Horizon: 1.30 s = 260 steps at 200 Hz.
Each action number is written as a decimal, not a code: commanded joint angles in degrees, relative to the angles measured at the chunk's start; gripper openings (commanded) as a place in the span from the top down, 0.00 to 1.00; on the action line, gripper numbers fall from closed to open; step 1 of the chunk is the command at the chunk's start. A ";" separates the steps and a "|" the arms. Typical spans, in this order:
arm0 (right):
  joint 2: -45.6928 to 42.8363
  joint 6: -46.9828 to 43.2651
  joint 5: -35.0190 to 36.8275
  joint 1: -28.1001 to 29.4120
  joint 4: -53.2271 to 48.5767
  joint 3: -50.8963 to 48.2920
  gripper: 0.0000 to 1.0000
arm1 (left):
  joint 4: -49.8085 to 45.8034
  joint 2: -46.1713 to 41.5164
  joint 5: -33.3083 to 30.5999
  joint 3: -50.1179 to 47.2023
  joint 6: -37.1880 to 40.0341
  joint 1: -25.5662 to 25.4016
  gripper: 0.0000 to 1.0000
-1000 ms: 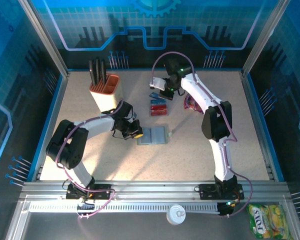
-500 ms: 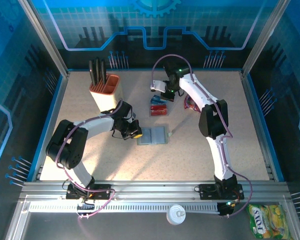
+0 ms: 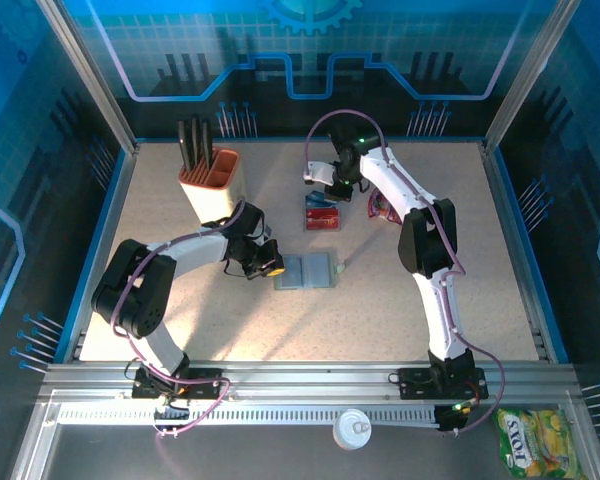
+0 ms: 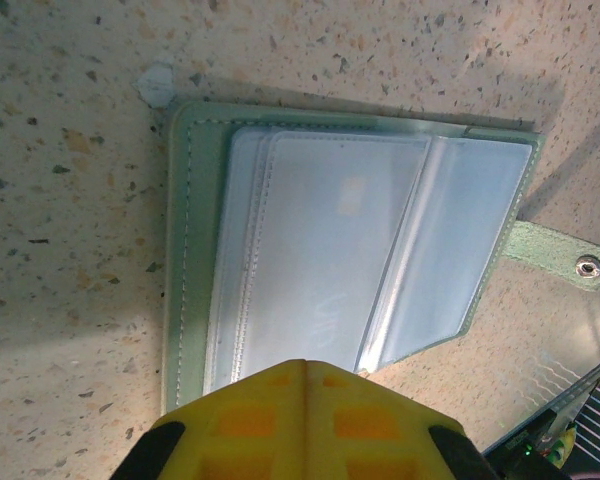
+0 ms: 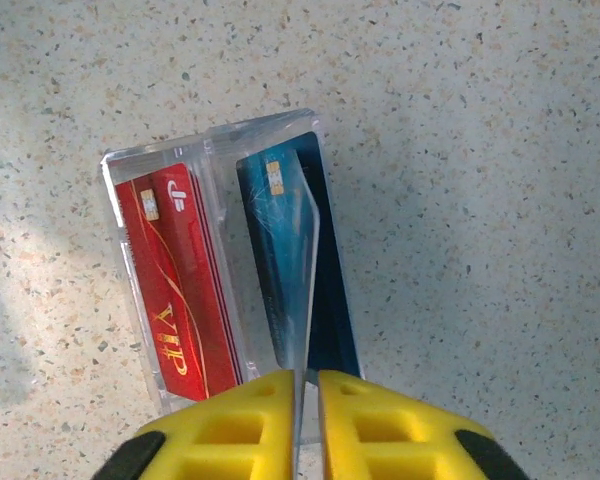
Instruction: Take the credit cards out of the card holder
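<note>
The grey-green card holder (image 3: 308, 271) lies open mid-table, its clear bluish panels (image 4: 340, 250) facing up. My left gripper (image 3: 276, 269) is shut, and its yellow tips (image 4: 305, 365) are at the holder's left edge. The credit cards (image 3: 322, 214) lie farther back in a clear sleeve. Among them are a red VIP card (image 5: 175, 280) and a blue card (image 5: 285, 260) tilted up on its edge. My right gripper (image 5: 306, 378) hovers just over them (image 3: 326, 198). Its jaws stand a sliver apart, with the blue card's near edge in the gap.
An orange-and-cream cup of black pens (image 3: 212, 180) stands at the back left. A pink pouch (image 3: 383, 208) lies behind the right arm. The holder's snap strap (image 4: 560, 262) sticks out to its right. Beyond the near rail lie a snack bag (image 3: 530, 440) and a white lid (image 3: 355, 428).
My right gripper has shifted slightly right and brought the blue card down beside the red one. Its jaws have parted a little. The left arm has not moved.
</note>
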 commanded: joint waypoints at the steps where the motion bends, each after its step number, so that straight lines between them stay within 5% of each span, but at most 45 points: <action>1: -2.41 0.10 1.10 -0.60 0.90 -0.81 0.80 | -1.40 -1.70 -0.39 0.71 0.55 0.29 1.00; 69: -5.63 3.70 0.87 -0.03 5.06 -4.02 0.77 | -0.75 -1.75 -0.20 0.13 0.28 0.29 1.00; 140: -11.03 20.44 0.14 0.35 19.42 -15.98 0.72 | -0.27 -2.18 -0.17 -0.85 0.68 0.29 1.00; 260: 2.54 17.00 3.96 2.48 19.16 -4.36 0.54 | 0.09 -2.56 -0.48 -2.12 0.37 0.38 1.00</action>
